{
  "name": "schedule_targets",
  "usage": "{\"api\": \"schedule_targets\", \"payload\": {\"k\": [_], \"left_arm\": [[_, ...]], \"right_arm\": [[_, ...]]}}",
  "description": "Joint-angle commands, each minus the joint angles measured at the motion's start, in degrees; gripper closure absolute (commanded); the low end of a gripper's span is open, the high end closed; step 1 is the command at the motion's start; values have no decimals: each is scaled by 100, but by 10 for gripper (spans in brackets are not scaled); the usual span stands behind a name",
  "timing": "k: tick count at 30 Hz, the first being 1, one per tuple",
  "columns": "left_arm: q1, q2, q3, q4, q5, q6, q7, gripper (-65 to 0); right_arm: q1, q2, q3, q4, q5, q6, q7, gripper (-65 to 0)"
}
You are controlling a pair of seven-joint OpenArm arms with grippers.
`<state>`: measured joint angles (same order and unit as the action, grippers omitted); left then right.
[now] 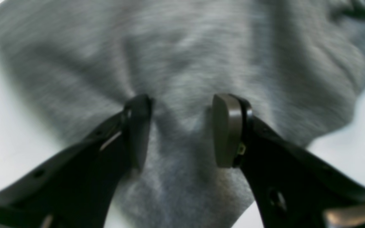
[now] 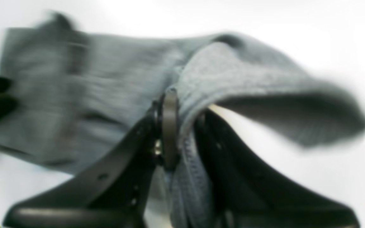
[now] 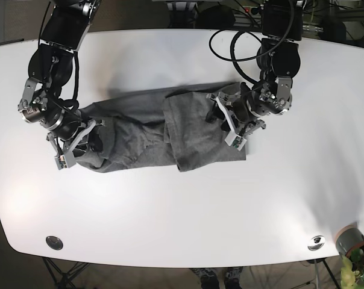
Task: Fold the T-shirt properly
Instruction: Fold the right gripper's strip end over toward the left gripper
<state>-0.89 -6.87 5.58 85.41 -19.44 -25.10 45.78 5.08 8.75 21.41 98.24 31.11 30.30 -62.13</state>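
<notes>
The grey T-shirt (image 3: 146,129) lies partly folded across the middle of the white table (image 3: 182,211), with one flap laid over its right half. My left gripper (image 3: 229,127) is open above the shirt's right end. In the left wrist view its jaws (image 1: 182,129) stand wide apart over the grey cloth (image 1: 182,47). My right gripper (image 3: 79,143) is at the shirt's left end. In the right wrist view it (image 2: 185,133) is shut on a bunched hem of the shirt (image 2: 106,79), and a lifted fold (image 2: 280,104) arches to the right.
Two small metal discs (image 3: 53,242) (image 3: 316,242) sit near the table's front edge. A grey pot (image 3: 349,239) with a plant stands off the front right corner. Black cables (image 3: 230,48) hang by the left arm at the back.
</notes>
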Motion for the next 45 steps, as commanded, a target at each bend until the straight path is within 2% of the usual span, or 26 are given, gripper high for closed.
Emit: {"api": "schedule_targets", "payload": {"k": [1, 4, 12, 18, 21, 25, 31, 34, 36, 40, 42, 45], "left_arm": [[-162, -12, 88, -18, -56, -26, -2, -293], [-329, -12, 237, -176, -56, -26, -2, -293], [-399, -3, 272, -308, -65, -26, -2, -293], [-399, -3, 255, -290, -73, -26, -11, -293], [-373, -3, 255, -281, -73, -26, -108, -293], [-364, -12, 246, -176, -73, -26, -345, -293], [-355, -12, 246, -176, -73, -26, -398, -293], [-355, -12, 246, -167, -73, -26, -398, -293], [-355, -12, 246, -167, -73, -26, -398, -293], [-355, -12, 237, -167, -82, -26, -407, -292], [-355, -12, 228, -123, -91, -26, -407, -292], [-355, -12, 167, 35, -100, -35, -494, -292]], "right_arm": [[68, -89, -132, 449, 84, -151, 160, -24], [6, -317, -361, 924, 67, -283, 160, -24], [-55, -783, -1504, 1117, 32, -274, 178, -24], [-64, -1135, -2260, 924, -584, -257, 591, -24], [-47, -1161, -2734, 554, -804, -257, 960, -24], [76, -1144, -2980, 1, -874, -266, 1338, -25], [296, -1117, -3139, -509, -892, -292, 1391, -35], [358, -1117, -3227, -562, -892, -292, 1373, -124], [358, -1082, -3464, -553, -892, -292, 1356, -238], [358, -1012, -3745, -553, -883, -301, 1356, -422], [349, -1012, -3745, -544, -848, -301, 1356, -458], [331, -994, -3719, -369, -839, -301, 1356, -445]]}}
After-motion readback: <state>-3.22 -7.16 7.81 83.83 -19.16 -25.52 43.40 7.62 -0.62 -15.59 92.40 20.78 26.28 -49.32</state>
